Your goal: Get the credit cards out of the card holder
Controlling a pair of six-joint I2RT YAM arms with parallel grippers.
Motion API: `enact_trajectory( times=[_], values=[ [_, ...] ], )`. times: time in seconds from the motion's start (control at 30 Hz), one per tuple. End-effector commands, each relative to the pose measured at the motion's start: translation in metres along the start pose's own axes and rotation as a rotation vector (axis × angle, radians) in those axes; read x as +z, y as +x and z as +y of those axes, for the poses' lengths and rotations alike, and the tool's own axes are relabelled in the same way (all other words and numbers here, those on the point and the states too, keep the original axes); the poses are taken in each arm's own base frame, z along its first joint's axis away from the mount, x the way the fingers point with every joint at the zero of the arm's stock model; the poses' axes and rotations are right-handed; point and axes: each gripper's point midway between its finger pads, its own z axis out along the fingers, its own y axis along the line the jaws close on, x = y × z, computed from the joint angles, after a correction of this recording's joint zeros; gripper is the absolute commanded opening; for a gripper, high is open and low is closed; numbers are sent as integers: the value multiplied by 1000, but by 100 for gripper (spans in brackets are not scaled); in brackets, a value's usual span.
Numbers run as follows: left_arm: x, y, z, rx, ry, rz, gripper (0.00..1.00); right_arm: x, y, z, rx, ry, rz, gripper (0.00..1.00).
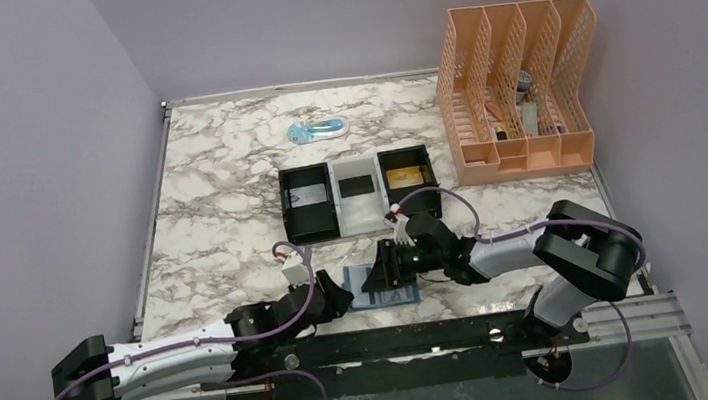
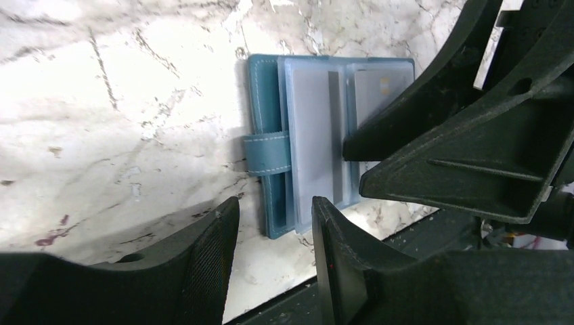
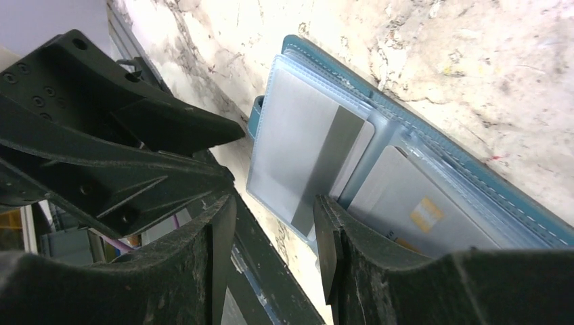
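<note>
Left pincer [image 2: 274,206]: we see its jaws parted by a narrow gap and clamped on nothing. The holder's near edge lies right at that gap, and we cannot tell whether a tip touches it.
Right pincer [image 3: 274,203]: the jaws are parted about as little, with nothing gripped between them. In the left wrist view, one tip rests on the holder's clear sleeves.
Holder [image 1: 403,295]: it lies open and flat at the near edge of the table [image 1: 216,175], between the two pincers. Its strap [image 2: 265,154] points toward the left arm.
Cards: a striped card [image 3: 298,149] and a chip card [image 3: 406,203] sit inside the clear sleeves.
Around: a black-and-white tray [image 1: 363,221] stands just behind the holder, with a dark card in its middle compartment and a gold one in its right. A peach rack [image 1: 526,155] stands at the far right. A small blue object [image 1: 315,130] lies well back.
Hidden: from above, the right pincer covers much of the holder. We cannot read any print on the cards.
</note>
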Motion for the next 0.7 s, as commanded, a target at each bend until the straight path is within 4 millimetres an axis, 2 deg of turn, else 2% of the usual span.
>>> enact_trajectory(
  times=[0.0, 0.17, 0.37, 0.5, 0.67],
  values=[
    [-5, -22, 11, 95, -110, -77, 47, -4, -5, -10, 9, 66, -48, 47],
    [-7, -29, 15, 199, -171, -81, 47, -4, -5, -10, 9, 66, -50, 47],
    [0, -16, 21, 283, -212, -4, 46, -3, -4, -12, 12, 73, -49, 47],
    [7, -10, 17, 294, -194, 15, 46, -3, -4, -12, 13, 72, -47, 47],
    [17, -18, 23, 273, -249, -48, 46, -2, -2, -13, 17, 70, -42, 47]
  ],
)
